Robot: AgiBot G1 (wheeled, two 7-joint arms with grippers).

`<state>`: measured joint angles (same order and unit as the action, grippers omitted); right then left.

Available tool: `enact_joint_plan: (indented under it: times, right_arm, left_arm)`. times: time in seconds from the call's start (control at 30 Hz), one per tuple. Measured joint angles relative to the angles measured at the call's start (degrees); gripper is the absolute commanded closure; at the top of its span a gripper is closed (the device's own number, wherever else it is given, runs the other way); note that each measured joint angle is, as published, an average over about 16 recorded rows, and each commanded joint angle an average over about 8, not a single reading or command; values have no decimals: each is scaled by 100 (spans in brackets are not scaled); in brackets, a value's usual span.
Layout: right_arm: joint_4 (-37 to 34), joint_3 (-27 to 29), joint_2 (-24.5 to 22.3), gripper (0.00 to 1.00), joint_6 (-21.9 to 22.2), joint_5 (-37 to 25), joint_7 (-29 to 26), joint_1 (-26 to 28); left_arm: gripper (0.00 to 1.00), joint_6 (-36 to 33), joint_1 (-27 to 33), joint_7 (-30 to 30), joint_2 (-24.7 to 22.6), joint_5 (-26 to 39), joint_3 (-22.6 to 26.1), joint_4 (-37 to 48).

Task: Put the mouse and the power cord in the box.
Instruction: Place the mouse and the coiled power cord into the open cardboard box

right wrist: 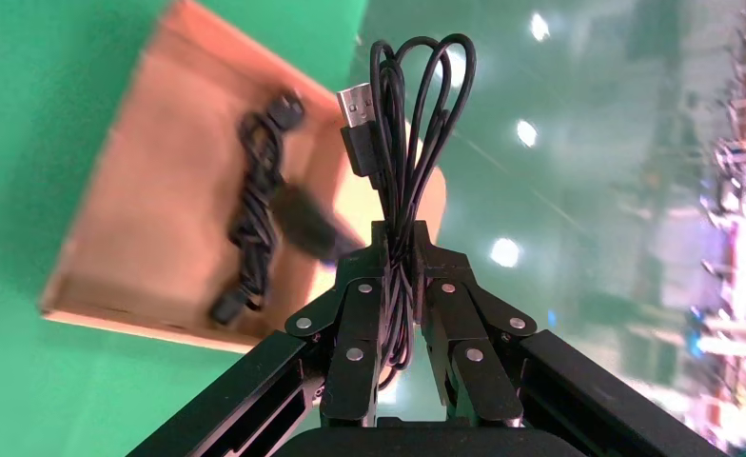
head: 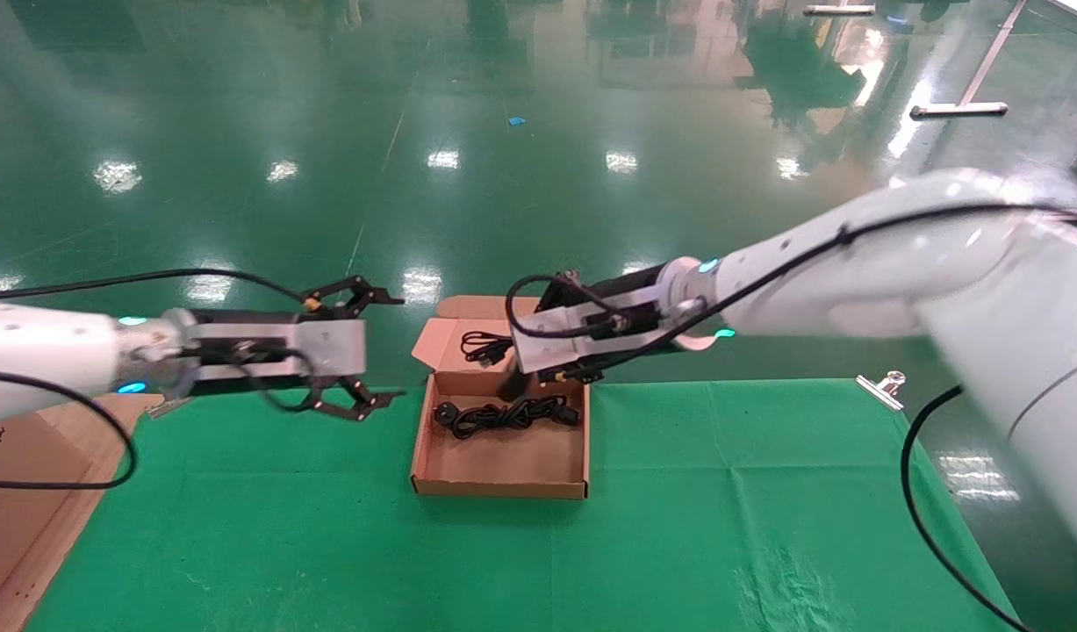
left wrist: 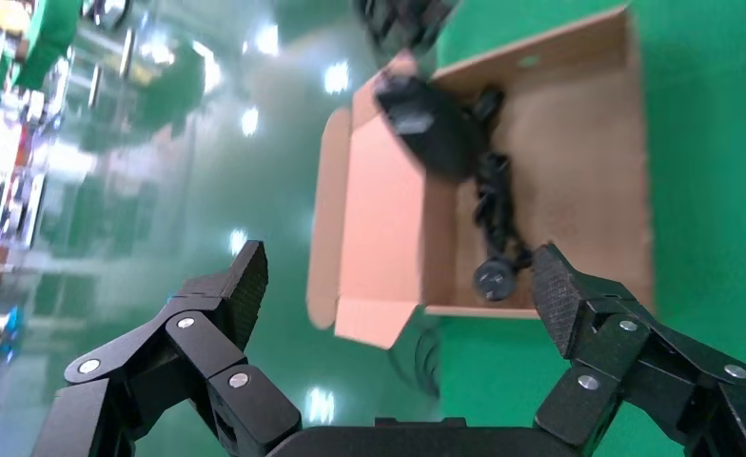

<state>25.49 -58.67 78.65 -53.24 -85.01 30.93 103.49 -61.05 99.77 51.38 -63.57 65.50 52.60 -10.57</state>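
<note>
Mouse: small black oval computer mouse [left wrist: 424,122] hanging blurred over the far end of the box, centre of the head view; its thin black looped wire with a USB plug [right wrist: 400,133] pinched in the right gripper.
Right gripper [right wrist: 400,249]: black fingers pressed together on the wire bundle, loops standing up past the fingertips; sits just above the box's far edge, centre of the head view, on a white arm reaching in from the right.
Power cord: bundled thick black cable with chunky plug [head: 506,412] lying inside the box, across its far half; plug end toward the left wall.
Box: shallow brown cardboard mailer [head: 503,470] in the middle of the head view, lid flap folded open at the far side, resting at the far edge of the cloth.
Left gripper [head: 396,348]: black linkage fingers spread wide, holding nothing, hovering just left of the box at the left centre of the frame.
Table cover: green cloth [head: 749,527] filling the lower frame.
Cardboard sheet: large plain brown piece with black marks [head: 11,491] at the lower left edge.
Clip: silver metal clamp [head: 882,387] on the cloth's far right edge.
Floor: glossy green surface [head: 538,175] across the upper frame.
</note>
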Motion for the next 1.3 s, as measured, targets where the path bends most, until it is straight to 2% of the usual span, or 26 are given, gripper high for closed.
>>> enact_joint_plan:
  times: [0.13,0.17,0.2,0.4,0.43,0.47,1.0,1.3]
  right_arm:
    - [224,-295,4,100,547,55,-134,-245]
    - [269,-368,5,96,655,73,-169,-301]
    - [308,-439,5,87,751,92,-203,-353]
    - [471,-750,6,12,1087,206,-358,-567]
    - [485,-782,6,3,1115,221,-376,-587]
    - [495,-806,6,0,1136,233,-390,-602]
    - [506,-781,-18,0,1106,255,-414,-616]
    - [785,-425,-311,0,795,515,-658,-842]
  left_arm:
    - [0,-266,15,228,115,-93,-59,139]
    - [0,-317,19,275,133,-110,-69,177]
    - [0,-357,24,317,145,-123,-78,214]
    - [0,-428,52,461,140,-159,-103,383]
    - [0,-438,56,471,138,-162,-105,399]
    - [0,-446,60,479,137,-166,-107,411]
    - [0,-421,52,462,130,-172,-116,392]
    - [0,-532,-196,36,299,-302,-337,-39]
